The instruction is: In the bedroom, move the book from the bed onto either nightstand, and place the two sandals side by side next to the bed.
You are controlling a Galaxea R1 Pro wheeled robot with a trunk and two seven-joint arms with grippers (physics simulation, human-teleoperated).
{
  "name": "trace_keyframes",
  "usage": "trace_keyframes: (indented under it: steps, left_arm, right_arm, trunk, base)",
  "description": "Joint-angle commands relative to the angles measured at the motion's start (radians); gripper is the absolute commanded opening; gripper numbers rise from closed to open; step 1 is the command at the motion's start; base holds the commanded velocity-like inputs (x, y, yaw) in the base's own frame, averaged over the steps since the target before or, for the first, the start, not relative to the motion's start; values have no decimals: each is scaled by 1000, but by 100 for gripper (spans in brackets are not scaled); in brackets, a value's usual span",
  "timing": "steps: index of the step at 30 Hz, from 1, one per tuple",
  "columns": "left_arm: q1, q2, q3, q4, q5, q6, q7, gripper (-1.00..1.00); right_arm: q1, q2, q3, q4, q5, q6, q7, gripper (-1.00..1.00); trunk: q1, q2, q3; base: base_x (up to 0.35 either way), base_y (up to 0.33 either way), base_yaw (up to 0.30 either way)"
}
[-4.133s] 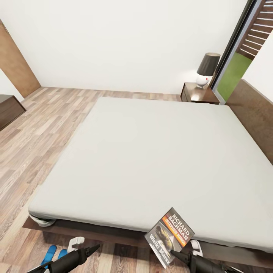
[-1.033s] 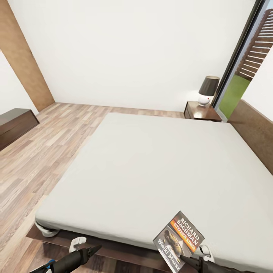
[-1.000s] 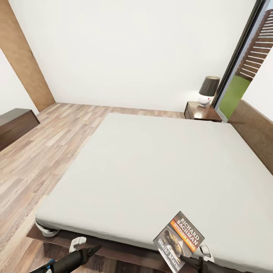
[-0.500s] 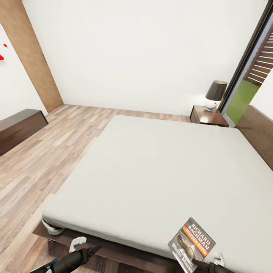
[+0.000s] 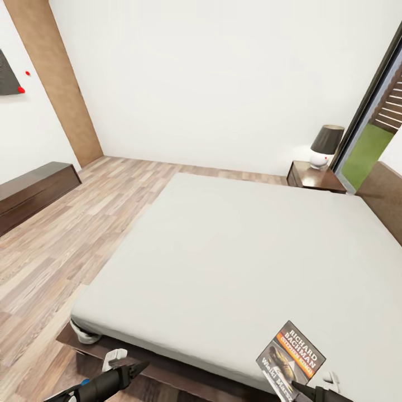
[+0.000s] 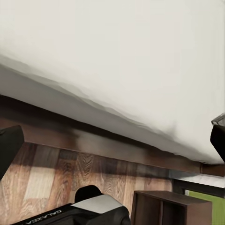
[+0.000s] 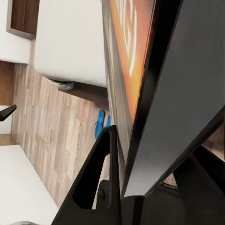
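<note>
The book (image 5: 291,359), dark with an orange band and white "Richard Bachman" lettering, is tilted up over the near edge of the bed (image 5: 234,251). My right gripper (image 5: 303,387) is shut on its lower corner. In the right wrist view the book's orange cover (image 7: 133,42) sits between the dark fingers (image 7: 187,98). Both blue sandals (image 7: 101,123) lie on the floor by the bed's corner. My left gripper (image 5: 132,369) hangs low in front of the bed base, open; its fingertips (image 6: 9,145) stand wide apart with nothing between them. The nightstand (image 5: 314,177) stands beyond the bed's far right corner.
A lamp (image 5: 325,146) with a dark shade stands on the nightstand. A long low dark cabinet (image 5: 33,190) lines the left wall. The tall window (image 5: 371,131) and the brown headboard (image 5: 385,192) are on the right. Plank floor (image 5: 72,234) runs along the bed's left side.
The whole head view has shifted, so the camera moved: the wall fills more of it and the bed sits lower and further right. The book stays in my right gripper.
</note>
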Motion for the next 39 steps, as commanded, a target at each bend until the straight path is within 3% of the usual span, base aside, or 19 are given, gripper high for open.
trace_keyframes:
  steps: [1, 39]
  left_arm:
    - [-1, 1, -6, 0, 10, 8, -1, 100]
    - [-1, 1, -6, 0, 10, 8, -1, 100]
  right_arm:
    - [0, -1, 7, 0, -7, 1, 2, -100]
    - [0, -1, 10, -2, -8, -16, -5, -100]
  trunk:
    - [0, -1, 0]
    - [0, -1, 54]
  base:
    - [0, 0, 86]
    - [0, 0, 7]
